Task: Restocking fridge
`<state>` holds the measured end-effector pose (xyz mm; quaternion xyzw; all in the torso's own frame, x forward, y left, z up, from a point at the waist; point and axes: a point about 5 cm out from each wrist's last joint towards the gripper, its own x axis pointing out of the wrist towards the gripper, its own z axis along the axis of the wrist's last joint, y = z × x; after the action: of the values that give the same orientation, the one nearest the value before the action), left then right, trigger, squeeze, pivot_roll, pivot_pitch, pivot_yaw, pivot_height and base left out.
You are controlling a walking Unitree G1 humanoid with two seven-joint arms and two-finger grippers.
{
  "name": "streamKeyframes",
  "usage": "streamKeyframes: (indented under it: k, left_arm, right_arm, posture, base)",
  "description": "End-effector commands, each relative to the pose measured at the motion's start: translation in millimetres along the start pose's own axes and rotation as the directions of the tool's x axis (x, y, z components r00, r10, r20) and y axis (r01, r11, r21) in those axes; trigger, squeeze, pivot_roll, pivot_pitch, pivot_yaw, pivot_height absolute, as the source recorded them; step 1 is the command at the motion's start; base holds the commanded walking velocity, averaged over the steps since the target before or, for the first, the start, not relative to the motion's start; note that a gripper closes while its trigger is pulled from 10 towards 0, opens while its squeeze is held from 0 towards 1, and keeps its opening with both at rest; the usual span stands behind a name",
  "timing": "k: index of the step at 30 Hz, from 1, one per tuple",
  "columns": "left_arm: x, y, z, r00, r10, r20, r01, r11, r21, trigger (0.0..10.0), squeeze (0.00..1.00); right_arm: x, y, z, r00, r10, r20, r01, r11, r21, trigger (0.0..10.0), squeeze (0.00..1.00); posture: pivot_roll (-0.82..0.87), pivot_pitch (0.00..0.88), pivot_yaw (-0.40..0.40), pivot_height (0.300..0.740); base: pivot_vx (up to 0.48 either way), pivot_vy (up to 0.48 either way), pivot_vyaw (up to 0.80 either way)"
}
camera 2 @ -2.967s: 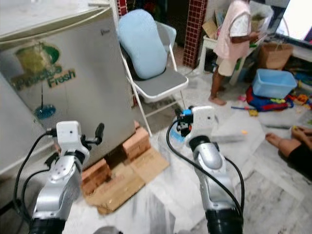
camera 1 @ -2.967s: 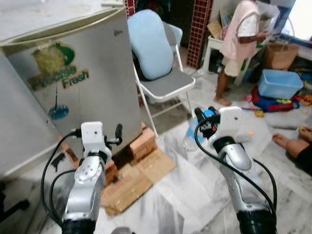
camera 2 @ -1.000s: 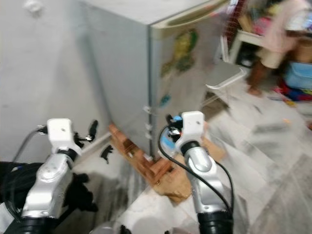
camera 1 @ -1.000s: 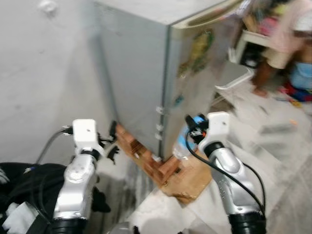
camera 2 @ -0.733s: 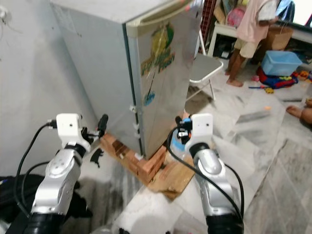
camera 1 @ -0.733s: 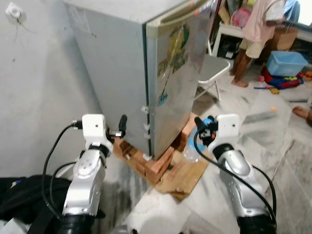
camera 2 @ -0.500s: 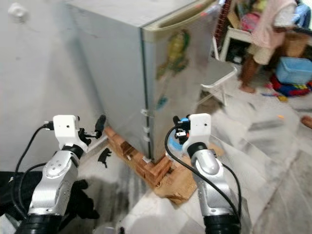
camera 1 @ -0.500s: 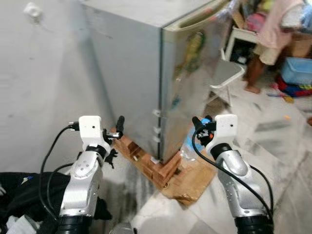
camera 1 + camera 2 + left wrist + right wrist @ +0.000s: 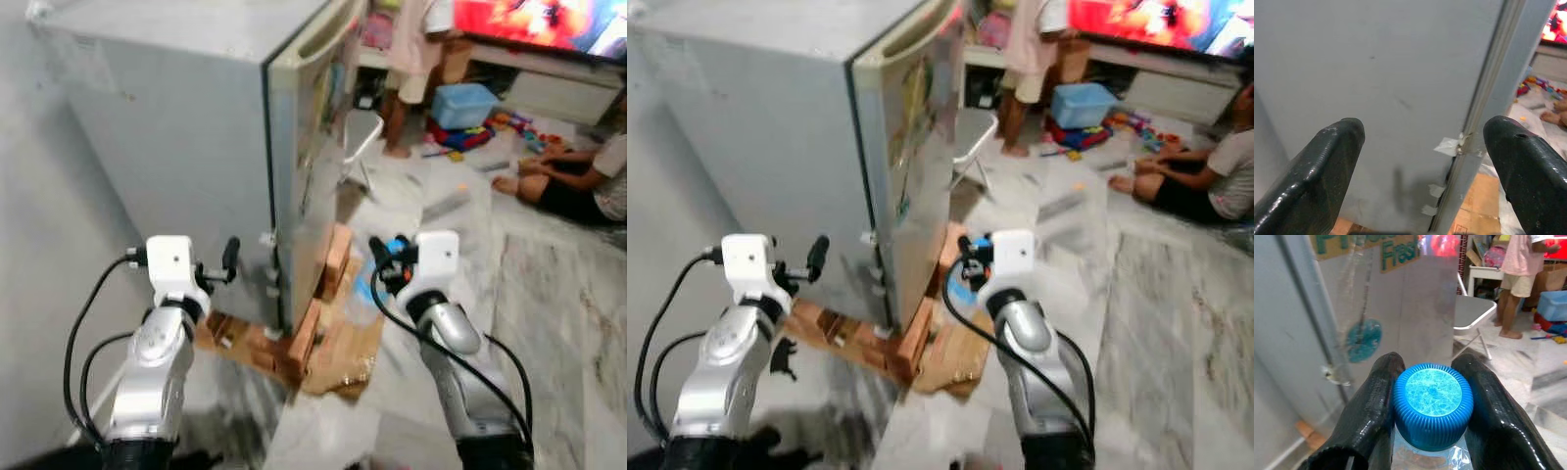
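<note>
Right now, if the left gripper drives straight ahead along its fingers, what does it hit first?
Most likely the fridge: the open left gripper points at its grey side panel near the door seam. Nothing shows between the fingers and the panel, though depth is unclear.

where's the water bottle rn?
The water bottle is clamped at its blue cap in the right hand, held low beside the closed fridge door.

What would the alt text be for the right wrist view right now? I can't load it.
The right claw is shut on a water bottle, its two black fingers pressed against the blue ribbed cap. Behind it stands the closed silver fridge with a folding chair and a person beyond.
</note>
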<state>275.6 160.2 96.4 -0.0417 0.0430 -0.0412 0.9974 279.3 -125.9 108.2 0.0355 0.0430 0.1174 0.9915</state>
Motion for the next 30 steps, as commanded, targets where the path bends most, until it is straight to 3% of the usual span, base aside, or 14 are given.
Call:
streamKeyframes:
  k: [1, 10, 23, 30]
  left_arm:
    - [2.1, -10.7, 2.2, 0.999, -0.042, 0.012, 0.043, 0.999, -0.011, 10.0, 0.00]
    - [5.6, -16.9, 7.1, 0.995, -0.090, 0.041, 0.092, 0.995, -0.037, 10.0, 0.00]
    - [3.7, -18.3, 6.8, 0.994, -0.103, 0.045, 0.105, 0.994, -0.036, 10.0, 0.00]
    - [3.8, -16.9, 6.6, 0.995, -0.086, 0.047, 0.088, 0.995, -0.042, 10.0, 0.00]
  right_arm:
    - [-1.1, -8.1, 7.9, 0.999, -0.025, 0.031, 0.025, 1.000, -0.018, 10.0, 0.00]
    - [-1.8, -10.2, 8.2, 0.999, -0.031, 0.027, 0.032, 0.999, -0.028, 10.0, 0.00]
    - [-3.0, -10.6, 6.3, 0.999, -0.030, 0.019, 0.030, 0.999, -0.024, 10.0, 0.00]
    - [-3.4, -11.3, 6.7, 0.999, -0.028, 0.021, 0.029, 0.999, -0.032, 10.0, 0.00]
  posture:
    - [0.01, 0.000, 0.005, 0.740]
    - [0.00, 0.000, 0.004, 0.740]
    - [0.00, 0.000, 0.004, 0.740]
    - [0.00, 0.000, 0.004, 0.740]
  base:
    - [0.000, 0.000, -0.51]
    - [0.000, 0.000, 0.00]
    - [0.326, 0.000, -0.80]
    - [0.227, 0.000, 0.00]
